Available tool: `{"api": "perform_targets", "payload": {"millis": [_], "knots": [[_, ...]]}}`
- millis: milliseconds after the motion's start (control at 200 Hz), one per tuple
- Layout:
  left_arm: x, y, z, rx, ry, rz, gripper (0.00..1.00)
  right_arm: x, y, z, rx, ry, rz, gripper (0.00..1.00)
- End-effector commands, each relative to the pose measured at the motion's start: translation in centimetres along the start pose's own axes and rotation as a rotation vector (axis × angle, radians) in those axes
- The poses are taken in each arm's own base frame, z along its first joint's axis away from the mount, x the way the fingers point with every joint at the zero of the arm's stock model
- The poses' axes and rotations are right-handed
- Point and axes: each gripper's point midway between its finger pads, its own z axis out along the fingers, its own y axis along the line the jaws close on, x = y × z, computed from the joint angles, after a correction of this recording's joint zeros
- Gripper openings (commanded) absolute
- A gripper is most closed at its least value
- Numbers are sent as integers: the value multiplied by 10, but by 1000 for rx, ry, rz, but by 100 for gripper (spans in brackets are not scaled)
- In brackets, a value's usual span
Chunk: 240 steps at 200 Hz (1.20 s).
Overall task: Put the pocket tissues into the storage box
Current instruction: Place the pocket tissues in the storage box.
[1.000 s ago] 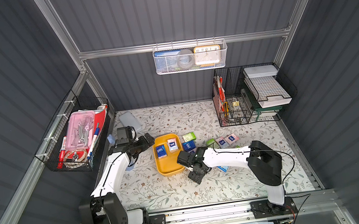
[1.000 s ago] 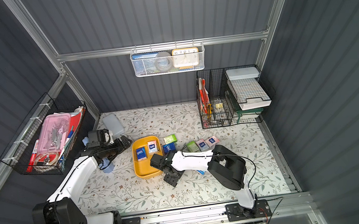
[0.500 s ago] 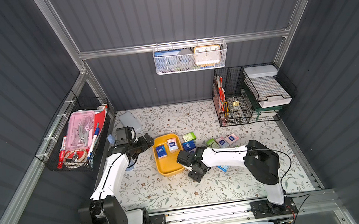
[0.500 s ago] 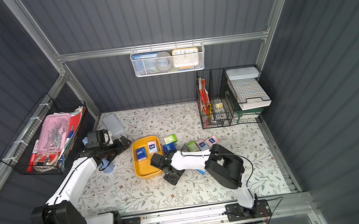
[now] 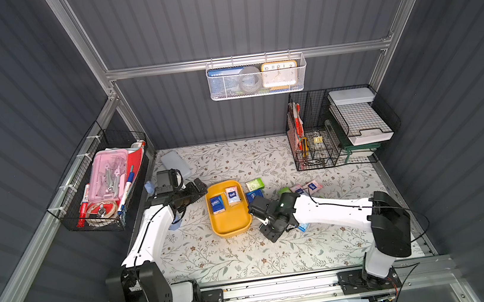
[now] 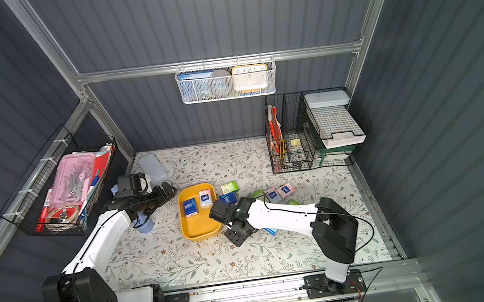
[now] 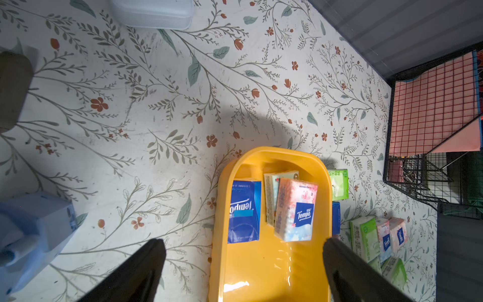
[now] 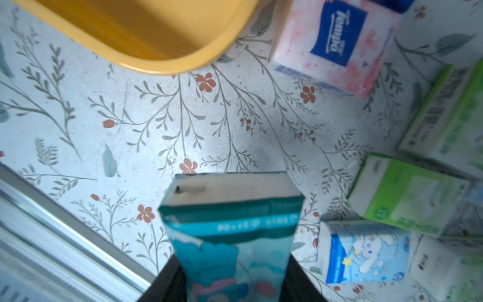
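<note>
The yellow storage box sits mid-mat. A dark blue packet, a pink one and a third under it lie inside. My right gripper is low beside the box's near right corner, shut on a light blue pocket tissue packet. Loose pocket tissues lie to the box's right: green, dark blue, pink and light blue. My left gripper hovers open at the box's left edge, holding nothing.
Black wire baskets stand at the back right, and another hangs on the left wall. A grey-blue case lies at the back left. A pale blue object sits under the left arm. The metal front rail is close to my right gripper.
My right gripper's jaws have closed on the light blue packet beside the box. It has risen a little, while my left arm has stayed nearly where it was.
</note>
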Motion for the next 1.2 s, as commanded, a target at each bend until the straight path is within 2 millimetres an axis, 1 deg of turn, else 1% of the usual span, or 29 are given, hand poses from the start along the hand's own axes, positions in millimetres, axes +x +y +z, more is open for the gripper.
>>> {"api": "perform_targets", "payload": {"millis": [0,75,130,205,315,345,355,430,475,580,755,871,1046,1196], "knots": [[-3,4,3,-21,-15,-10,99,-22,4,-21,-21,-55,92,45],[-3,10,3,-46,-22,-29,99,-45,12,-30,-49,-99,140,45],[-4,13,3,-63,-27,-32,99,-61,19,-32,-72,-118,168,45],[-5,17,3,-86,-32,-36,99,-83,25,-31,-80,-147,215,44],[-4,17,1,-89,-33,-40,99,-112,34,-20,-90,-180,270,44],[-3,18,1,-90,-34,-42,99,-118,33,-17,-85,-189,288,44],[-3,18,1,-90,-34,-42,99,-120,33,-13,-78,-187,297,44],[-2,18,0,-87,-37,-49,99,-135,37,-3,-81,-202,321,44],[-1,17,-1,-83,-40,-53,99,-141,37,7,-75,-202,331,44],[2,16,0,-70,-37,-61,99,-157,41,20,-79,-216,349,44],[6,18,1,-72,-31,-65,99,-187,47,31,-87,-291,366,44],[9,20,0,-82,-22,-66,99,-196,44,40,-66,-289,374,44],[11,23,-4,-95,-26,-64,99,-208,43,46,-56,-312,380,44],[12,24,-7,-102,-29,-64,99,-218,41,55,-52,-322,392,44]]}}
